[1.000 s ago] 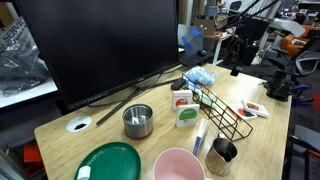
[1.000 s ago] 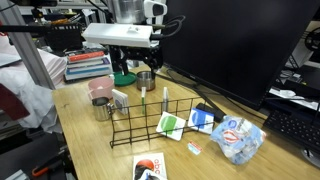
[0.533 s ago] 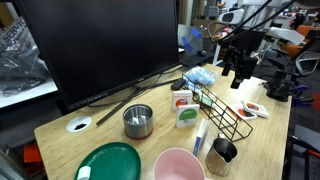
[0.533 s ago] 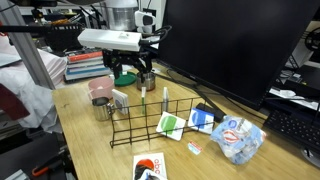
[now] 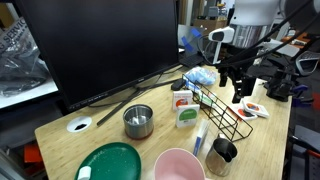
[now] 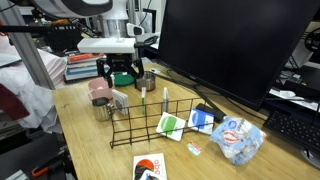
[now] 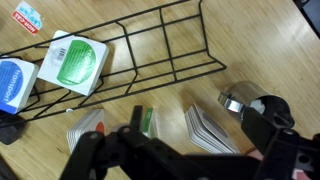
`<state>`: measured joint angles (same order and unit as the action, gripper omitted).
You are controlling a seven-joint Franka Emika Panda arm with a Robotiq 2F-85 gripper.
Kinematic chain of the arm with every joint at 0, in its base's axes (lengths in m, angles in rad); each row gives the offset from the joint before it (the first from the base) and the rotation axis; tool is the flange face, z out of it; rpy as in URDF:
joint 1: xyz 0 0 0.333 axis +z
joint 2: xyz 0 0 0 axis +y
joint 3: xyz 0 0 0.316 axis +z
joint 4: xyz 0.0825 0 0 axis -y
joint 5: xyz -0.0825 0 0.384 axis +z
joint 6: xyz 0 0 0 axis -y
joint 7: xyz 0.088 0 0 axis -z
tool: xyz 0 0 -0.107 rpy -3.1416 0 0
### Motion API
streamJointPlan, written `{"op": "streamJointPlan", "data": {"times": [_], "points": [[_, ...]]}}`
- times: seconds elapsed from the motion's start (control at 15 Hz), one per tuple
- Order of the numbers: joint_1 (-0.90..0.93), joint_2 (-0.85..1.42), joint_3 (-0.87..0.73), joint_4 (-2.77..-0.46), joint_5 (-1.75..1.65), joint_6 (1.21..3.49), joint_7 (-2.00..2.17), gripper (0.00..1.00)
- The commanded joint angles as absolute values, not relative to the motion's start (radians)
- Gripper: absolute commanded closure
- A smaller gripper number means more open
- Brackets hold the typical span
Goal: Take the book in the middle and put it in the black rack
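Three small booklets stand upright in a row beside the black rack (image 7: 168, 60). The middle one, the book (image 7: 148, 122), is white with a green cover and shows edge-on; it also shows in an exterior view (image 6: 143, 97). A white booklet with an orange-red circle on its cover and a white one (image 7: 212, 130) flank it. My gripper (image 7: 180, 150) is open and empty, hovering above the row with a finger on each side. It shows in both exterior views (image 5: 238, 88) (image 6: 122, 76). The rack (image 5: 222, 115) (image 6: 150, 128) lies lengthwise beside the row.
A steel mug (image 7: 240, 100) stands by the row's end, near the pink bowl (image 5: 178, 165). A green-faced box (image 7: 78, 60) and a blue one (image 7: 15, 80) lie at the rack. A steel cup (image 5: 138, 120), a green plate (image 5: 110, 160) and a big monitor (image 5: 100, 45) are nearby.
My gripper has come down steadily toward the row of booklets, still open. Nothing on the table has moved.
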<state>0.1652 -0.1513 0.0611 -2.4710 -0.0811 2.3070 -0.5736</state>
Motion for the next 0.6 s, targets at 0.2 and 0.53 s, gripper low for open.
{"op": "streamJointPlan", "data": {"times": [0.2,0.53], "points": [[0.159,-0.153,0.066,-2.470,-0.079,2.305,-0.574,0.00],[0.166,-0.143,0.073,-2.467,-0.089,2.302,-0.592,0.00]]}}
